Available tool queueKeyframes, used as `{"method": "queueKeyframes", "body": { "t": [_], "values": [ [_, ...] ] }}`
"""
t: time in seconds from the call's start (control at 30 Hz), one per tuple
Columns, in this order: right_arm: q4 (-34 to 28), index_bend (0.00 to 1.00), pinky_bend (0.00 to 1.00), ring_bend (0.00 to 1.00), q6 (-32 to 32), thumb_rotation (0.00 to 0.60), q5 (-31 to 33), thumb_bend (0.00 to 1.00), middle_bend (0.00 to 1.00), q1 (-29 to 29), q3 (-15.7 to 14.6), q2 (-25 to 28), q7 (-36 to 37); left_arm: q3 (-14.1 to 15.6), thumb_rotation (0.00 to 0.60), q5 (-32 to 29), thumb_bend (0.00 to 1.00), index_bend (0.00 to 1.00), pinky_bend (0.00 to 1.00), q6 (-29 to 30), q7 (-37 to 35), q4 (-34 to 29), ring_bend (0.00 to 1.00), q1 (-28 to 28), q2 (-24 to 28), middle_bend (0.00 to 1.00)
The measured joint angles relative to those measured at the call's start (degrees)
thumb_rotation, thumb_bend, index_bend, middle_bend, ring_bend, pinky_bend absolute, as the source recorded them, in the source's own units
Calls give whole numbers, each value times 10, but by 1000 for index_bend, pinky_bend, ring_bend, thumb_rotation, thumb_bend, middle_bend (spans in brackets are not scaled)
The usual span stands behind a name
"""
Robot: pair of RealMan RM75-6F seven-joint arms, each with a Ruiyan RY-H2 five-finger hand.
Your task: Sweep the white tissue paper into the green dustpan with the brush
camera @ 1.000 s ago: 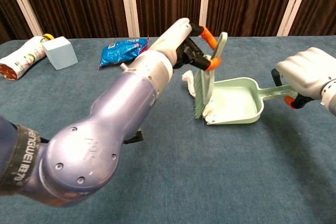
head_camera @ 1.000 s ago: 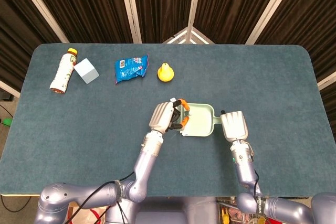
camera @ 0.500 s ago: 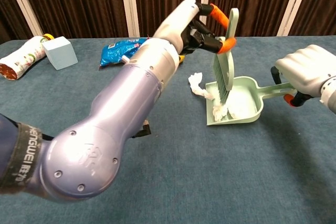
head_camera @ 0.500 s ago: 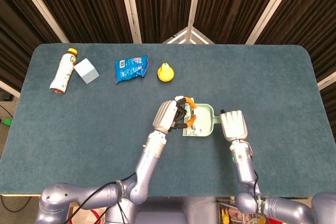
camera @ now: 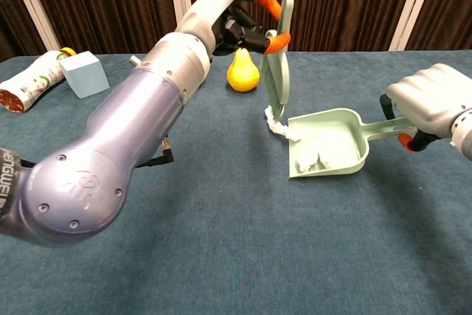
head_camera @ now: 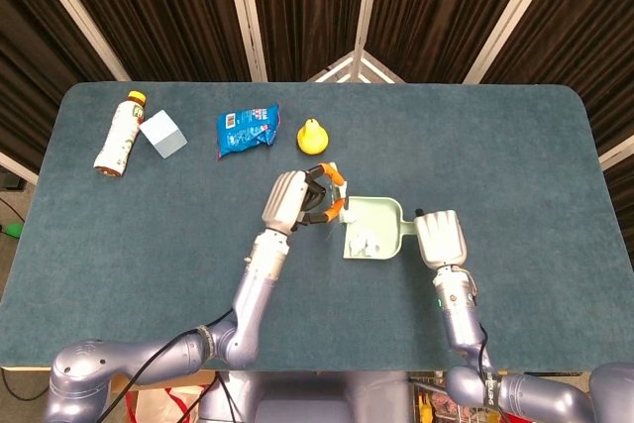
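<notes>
The green dustpan [head_camera: 382,215] lies on the blue table, mouth facing left. My right hand [head_camera: 440,236] grips its handle [camera: 383,129] at the right. White tissue paper [camera: 317,154] lies crumpled inside the pan [camera: 346,125], and one strip [camera: 279,125] hangs over its left lip. My left hand [head_camera: 291,200] holds the green brush [camera: 277,64] by its handle, upright just left of the pan. The bristle tips touch the strip at the lip. In the chest view the left hand [camera: 221,14] is raised well above the table, and the right hand [camera: 431,101] is at the right edge.
A yellow pear [head_camera: 313,136] sits just behind the brush, also visible in the chest view as the pear [camera: 243,70]. A blue packet [head_camera: 246,130], a pale cube [head_camera: 162,134] and a lying bottle [head_camera: 119,134] are at the back left.
My left hand has drawn the brush back left out of the pan and raised it. Most of the tissue now lies inside the pan. The right hand and pan stayed put.
</notes>
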Motion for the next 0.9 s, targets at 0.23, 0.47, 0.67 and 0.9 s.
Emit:
{"method": "queueKeyframes", "body": {
  "t": [0.23, 0.47, 0.67, 0.9],
  "values": [
    [20, 613, 878, 839, -1, 600, 3, 538, 819, 7, 6, -11, -4, 10, 600, 3, 446, 786, 1000, -2, -2, 4, 997, 8, 11, 1000],
    [39, 613, 878, 839, -4, 600, 6, 539, 819, 18, 16, -27, -3, 9, 600, 2, 446, 786, 1000, -8, -6, 17, 997, 8, 21, 1000],
    [43, 613, 878, 839, -7, 600, 10, 538, 819, 19, 17, -28, 0, 9, 600, -3, 446, 786, 1000, -21, -3, 49, 997, 0, 20, 1000],
    [63, 613, 878, 839, -11, 600, 11, 539, 819, 22, 22, -29, 9, 11, 600, -2, 446, 786, 1000, -30, -17, 86, 997, -14, 4, 1000]
  ]
}}
